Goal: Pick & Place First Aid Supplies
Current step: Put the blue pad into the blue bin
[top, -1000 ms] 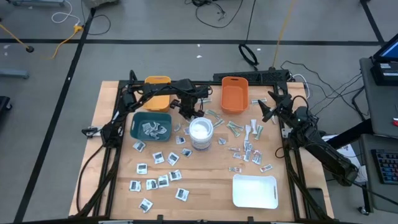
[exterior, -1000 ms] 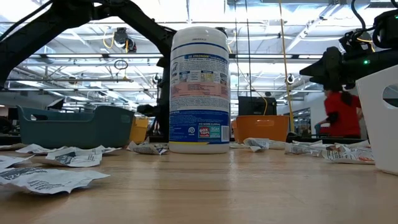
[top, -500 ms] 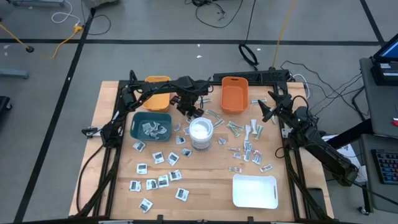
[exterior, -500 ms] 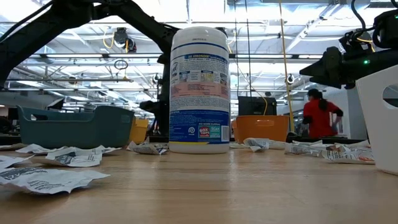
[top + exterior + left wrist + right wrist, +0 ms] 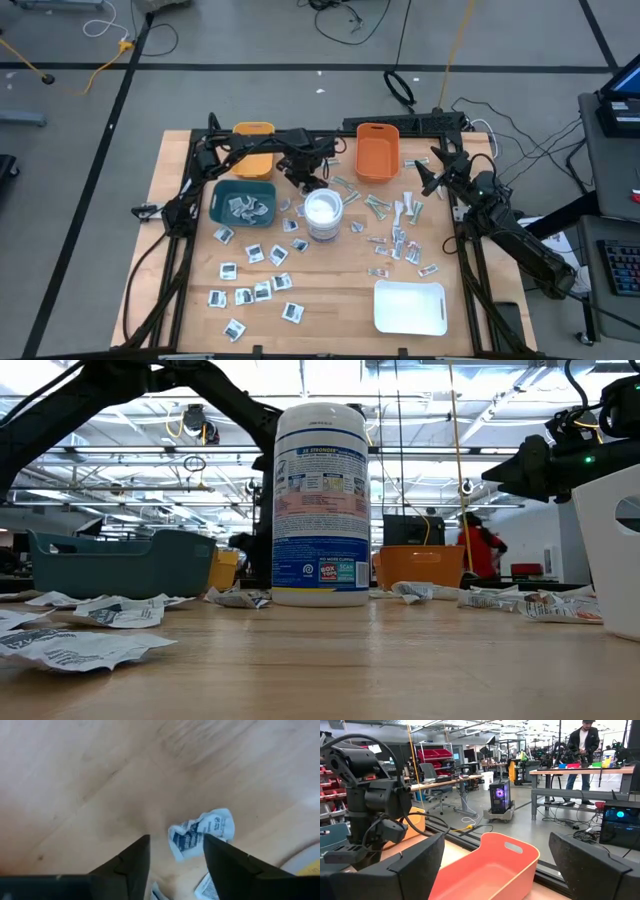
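The left gripper (image 5: 312, 180) is held low over the tabletop (image 5: 330, 300) near its far edge, between the teal bin (image 5: 243, 201) and the orange bin (image 5: 376, 151), just behind the white canister (image 5: 323, 214). In the left wrist view its fingers (image 5: 131, 862) are parted to a moderate width and nothing is gripped between them. A crumpled white packet (image 5: 200, 833) with dark blue print is seen lying on the bare wood just beyond the fingertips; its print cannot be read.

The right gripper (image 5: 432, 172) is held near the far right corner, beside the orange bin, with its fingers (image 5: 410, 862) spread wide and nothing between them.

The first aid supplies (image 5: 258, 275) are scattered across the middle of the tabletop: dark-centred white squares toward the left and near side, pale strips and white-and-red sachets (image 5: 400, 240) to the right of the canister. A few wrappers are seen inside the teal bin. A yellow bin (image 5: 254, 142) stands at the far edge, and a white tray (image 5: 410, 307) lies near the near right corner.

On the canister's label a "BOX TOPS" mark can be read in the low view; the smaller text cannot be made out. A person (image 5: 478, 545) in red is seen in the room beyond.
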Robot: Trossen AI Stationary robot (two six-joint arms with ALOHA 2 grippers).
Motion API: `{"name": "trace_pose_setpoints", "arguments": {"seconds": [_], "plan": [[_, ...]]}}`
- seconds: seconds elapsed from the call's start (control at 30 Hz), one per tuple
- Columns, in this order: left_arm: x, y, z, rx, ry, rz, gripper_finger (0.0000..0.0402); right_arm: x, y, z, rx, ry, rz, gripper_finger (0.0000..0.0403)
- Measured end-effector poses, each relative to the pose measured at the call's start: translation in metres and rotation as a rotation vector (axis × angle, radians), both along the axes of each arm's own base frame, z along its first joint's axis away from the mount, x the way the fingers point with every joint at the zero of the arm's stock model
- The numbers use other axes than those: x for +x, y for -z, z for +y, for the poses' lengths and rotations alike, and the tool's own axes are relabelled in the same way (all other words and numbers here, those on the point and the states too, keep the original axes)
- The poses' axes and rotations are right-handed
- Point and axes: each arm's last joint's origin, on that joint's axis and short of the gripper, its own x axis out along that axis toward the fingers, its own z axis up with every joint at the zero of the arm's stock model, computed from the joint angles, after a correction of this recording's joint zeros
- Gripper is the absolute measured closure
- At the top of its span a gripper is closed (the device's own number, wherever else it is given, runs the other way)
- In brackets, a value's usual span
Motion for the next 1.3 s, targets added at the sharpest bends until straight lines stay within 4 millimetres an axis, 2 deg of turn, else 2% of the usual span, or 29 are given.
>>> {"name": "trace_pose_setpoints", "arguments": {"seconds": [0.4, 0.7, 0.87, 1.1, 1.3], "plan": [[0.0, 0.007, 0.001, -0.003, 0.021, -0.031, 0.039, 0.0, 0.0, 0.0, 0.0, 0.0, 0.0, 0.0046], [-0.004, 0.001, 0.011, -0.012, 0.033, -0.036, 0.04, 0.0, 0.0, 0.0, 0.0, 0.0, 0.0, 0.0046], [-0.007, -0.025, 0.024, 0.029, 0.06, -0.027, 0.04, 0.0, 0.0, 0.0, 0.0, 0.0, 0.0, 0.0046], [-0.008, -0.067, 0.03, 0.046, 0.103, -0.01, 0.0401, 0.0, 0.0, 0.0, 0.0, 0.0, 0.0, 0.0046], [-0.01, -0.087, 0.029, 0.061, 0.121, -0.025, 0.0401, 0.0, 0.0, 0.0, 0.0, 0.0, 0.0, 0.0046]]}}
